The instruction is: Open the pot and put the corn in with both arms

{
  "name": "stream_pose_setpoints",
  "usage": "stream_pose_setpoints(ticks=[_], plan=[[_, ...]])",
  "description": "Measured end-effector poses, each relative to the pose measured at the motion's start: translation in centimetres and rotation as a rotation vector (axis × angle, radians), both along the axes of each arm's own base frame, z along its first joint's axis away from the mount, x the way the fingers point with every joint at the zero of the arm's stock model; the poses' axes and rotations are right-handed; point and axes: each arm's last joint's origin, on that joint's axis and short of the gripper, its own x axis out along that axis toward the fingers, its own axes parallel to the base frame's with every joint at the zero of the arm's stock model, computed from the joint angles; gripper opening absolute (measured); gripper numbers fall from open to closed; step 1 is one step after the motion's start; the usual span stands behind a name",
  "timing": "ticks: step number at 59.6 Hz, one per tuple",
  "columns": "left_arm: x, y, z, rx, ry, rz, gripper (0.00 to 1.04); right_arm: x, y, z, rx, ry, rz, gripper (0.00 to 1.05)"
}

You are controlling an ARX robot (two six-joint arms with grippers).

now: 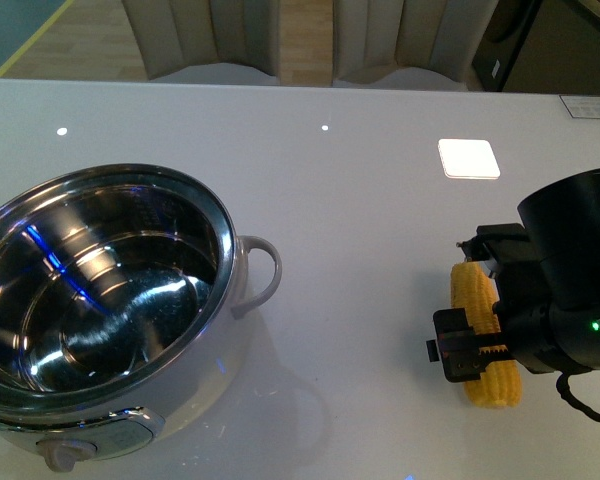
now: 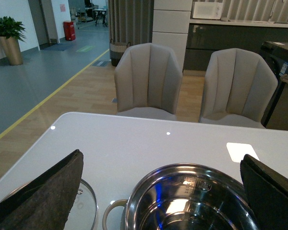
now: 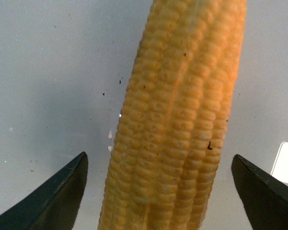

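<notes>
We log: pot (image 1: pixel 212 372) open, steel interior bare | lid (image 2: pixel 84 206) beside it on desk (image 1: pixel 360 200) | corn (image 1: pixel 472 290) on desk between spread right fingers (image 3: pixel 57 196) | left fingers (image 2: pixel 43 191) spread short of pot

Table (image 1: pixel 380 110): white, glossy, ceiling-light reflections.
Chairs (image 2: pixel 148 79): two, beige, at far edge.
Floor (image 2: pixel 86 96): wood, yellow line, grey beyond.
Plant (image 2: pixel 8 28): potted, far corner.
Microwave (image 2: pixel 207 9): on dark counter (image 2: pixel 221 43).

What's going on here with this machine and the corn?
The pot stands open and empty, its lid on the table beside it. The right claw hangs open astride the corn, which lies on the table, not gripped. The left claw is open near the pot.
</notes>
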Motion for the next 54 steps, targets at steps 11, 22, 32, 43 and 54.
stream_pose_setpoints(ticks=[11,22,32,43,54], plan=[[0.0,0.0,0.0,0.000,0.000,0.000,0.98,-0.4,-0.5,-0.2,0.020,0.011,-0.004,0.40],[0.0,0.0,0.0,0.000,0.000,0.000,0.98,-1.2,-1.4,1.6,0.072,-0.015,-0.003,0.29],[0.0,0.0,0.0,0.000,0.000,0.000,0.98,-1.3,-1.5,6.8,0.165,-0.137,0.028,0.24],[0.0,0.0,0.0,0.000,0.000,0.000,0.98,-1.8,-0.7,11.8,0.248,-0.251,0.062,0.23],[0.0,0.0,0.0,0.000,0.000,0.000,0.98,-2.3,1.6,15.7,0.363,-0.322,0.105,0.23]])
